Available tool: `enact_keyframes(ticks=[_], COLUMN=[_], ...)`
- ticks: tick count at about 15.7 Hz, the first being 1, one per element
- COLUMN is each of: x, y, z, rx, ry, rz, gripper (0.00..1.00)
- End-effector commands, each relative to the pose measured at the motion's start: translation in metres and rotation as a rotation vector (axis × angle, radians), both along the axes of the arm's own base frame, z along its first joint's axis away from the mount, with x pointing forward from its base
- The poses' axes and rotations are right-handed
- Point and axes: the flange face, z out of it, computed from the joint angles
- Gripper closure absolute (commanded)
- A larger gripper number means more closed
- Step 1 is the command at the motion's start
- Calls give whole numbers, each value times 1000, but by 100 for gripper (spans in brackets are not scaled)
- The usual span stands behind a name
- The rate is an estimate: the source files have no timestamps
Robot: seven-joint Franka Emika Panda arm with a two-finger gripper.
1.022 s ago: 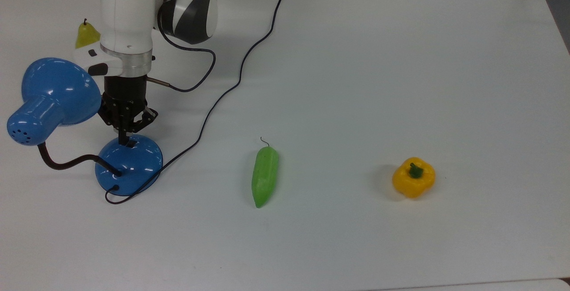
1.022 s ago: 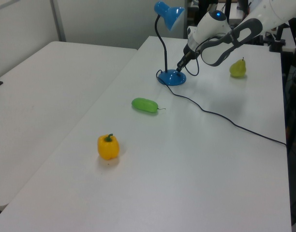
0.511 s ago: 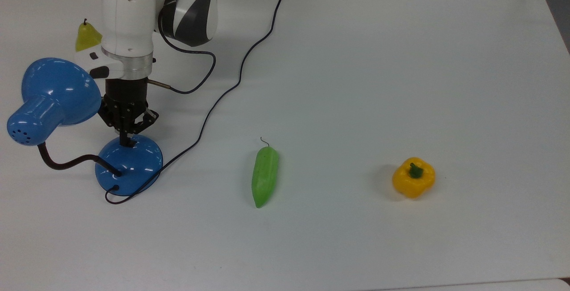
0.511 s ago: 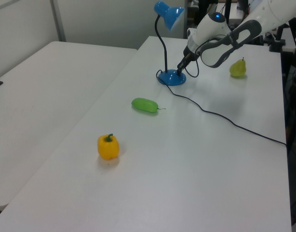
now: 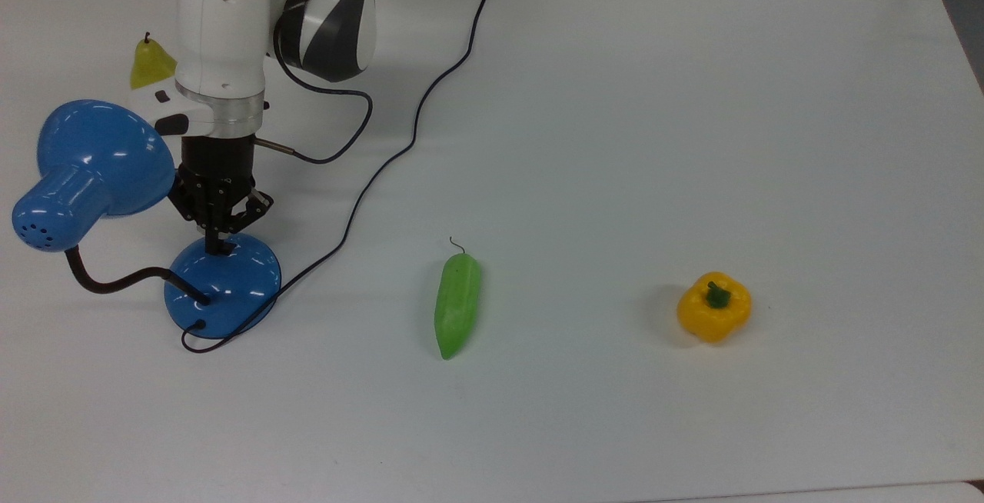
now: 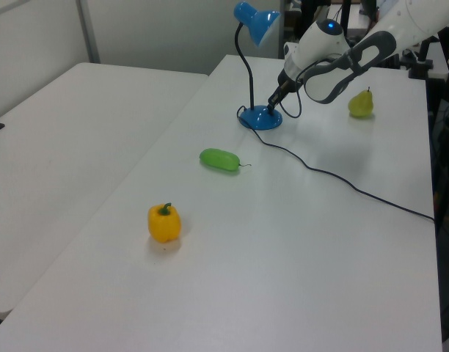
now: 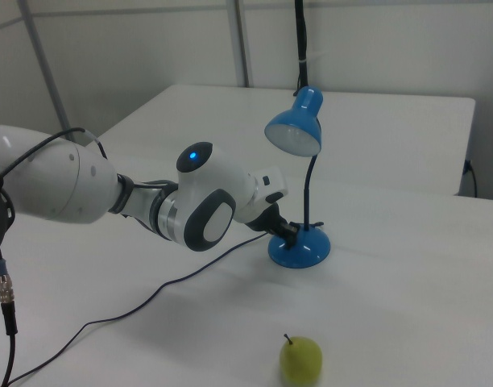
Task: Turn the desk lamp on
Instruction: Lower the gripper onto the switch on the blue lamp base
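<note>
Desk lamp [image 5: 223,284] | base under hand [image 5: 217,245] | fingers together, tip touching base, gripping nothing

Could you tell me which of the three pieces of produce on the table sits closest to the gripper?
The yellow-green pear, beside the arm behind the desk lamp; the green cucumber and yellow bell pepper lie farther from the gripper.

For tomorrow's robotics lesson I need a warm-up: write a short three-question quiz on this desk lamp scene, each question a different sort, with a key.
1. True or false: the gripper rests on the shade of the desk lamp.
2. Multiple choice: in the top view, which lies nearest the lamp's base? A) yellow bell pepper B) green cucumber C) neither is on the table
3. Fill in: behind the robot arm in the top view sits a yellow-green ____.

Key: 1 false, it is at the base; 2 B; 3 pear.
</note>
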Motion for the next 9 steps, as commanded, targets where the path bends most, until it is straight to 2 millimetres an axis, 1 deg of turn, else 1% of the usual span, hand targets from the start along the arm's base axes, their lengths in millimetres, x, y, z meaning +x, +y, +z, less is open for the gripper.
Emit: enact_keyframes(ticks=[1, 4, 9], x=[2, 2, 2], y=[1, 2, 4], z=[-7, -9, -19], rx=[-19, -21, -22], ry=[-13, -9, 8], rz=[21, 25, 30], gripper=[100, 100, 100])
